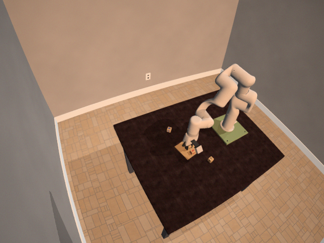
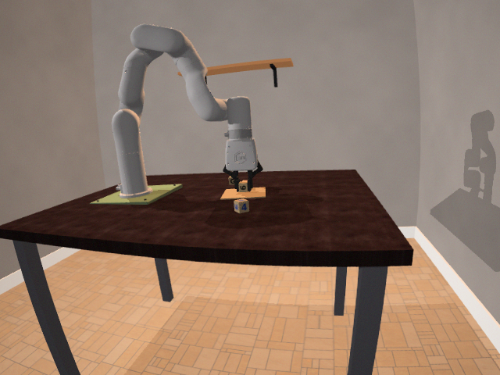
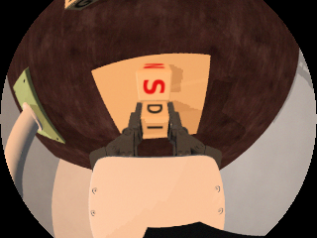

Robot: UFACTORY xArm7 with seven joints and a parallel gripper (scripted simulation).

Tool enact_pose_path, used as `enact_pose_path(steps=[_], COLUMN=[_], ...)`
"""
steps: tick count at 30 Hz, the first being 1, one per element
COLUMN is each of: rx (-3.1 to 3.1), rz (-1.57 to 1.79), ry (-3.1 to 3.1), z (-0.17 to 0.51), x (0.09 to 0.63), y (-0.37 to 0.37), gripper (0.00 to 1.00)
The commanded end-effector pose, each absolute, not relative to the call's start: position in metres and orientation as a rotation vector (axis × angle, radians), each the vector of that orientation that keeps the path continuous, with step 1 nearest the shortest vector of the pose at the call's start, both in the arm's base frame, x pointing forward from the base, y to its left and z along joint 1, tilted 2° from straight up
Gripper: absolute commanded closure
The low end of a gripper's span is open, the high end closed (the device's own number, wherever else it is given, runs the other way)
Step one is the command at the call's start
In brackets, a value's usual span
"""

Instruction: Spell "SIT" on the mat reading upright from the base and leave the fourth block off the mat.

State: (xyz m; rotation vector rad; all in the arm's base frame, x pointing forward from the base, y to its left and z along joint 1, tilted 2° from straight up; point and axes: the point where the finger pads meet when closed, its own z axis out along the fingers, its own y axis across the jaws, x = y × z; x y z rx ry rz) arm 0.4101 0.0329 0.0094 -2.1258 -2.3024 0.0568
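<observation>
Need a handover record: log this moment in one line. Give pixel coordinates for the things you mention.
tool [image 1: 189,147] [image 2: 243,188] [image 3: 155,110]: shut on I block [image 2: 243,186] [image 3: 155,127] | S block [image 1: 193,151] [image 3: 154,86]: on mat [image 1: 179,147] [image 2: 258,194] [image 3: 111,79] | T block [image 1: 210,159] [image 2: 231,180] [image 3: 78,4]: off mat

Beige and grey walls [image 1: 125,47] [image 2: 323,133] surround a dark brown table [image 1: 167,183] [image 2: 201,237] on tan patchwork flooring [image 1: 110,183] [image 2: 242,323].
</observation>
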Motion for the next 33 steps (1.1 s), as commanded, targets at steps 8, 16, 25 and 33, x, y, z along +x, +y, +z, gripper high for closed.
enact_pose_path(steps=[8,16,25,33], rx=[-2.128,-2.128,-2.128,-2.128], rz=[0.052,0.052,0.052,0.052], ry=[-2.304,-2.304,-2.304,-2.304], z=[0.0106,0.0102,0.008,0.0068], x=[0.4116,0.4116,0.4116,0.4115], y=[0.0331,0.0331,0.0331,0.033], gripper=[0.73,0.73,0.73,0.73])
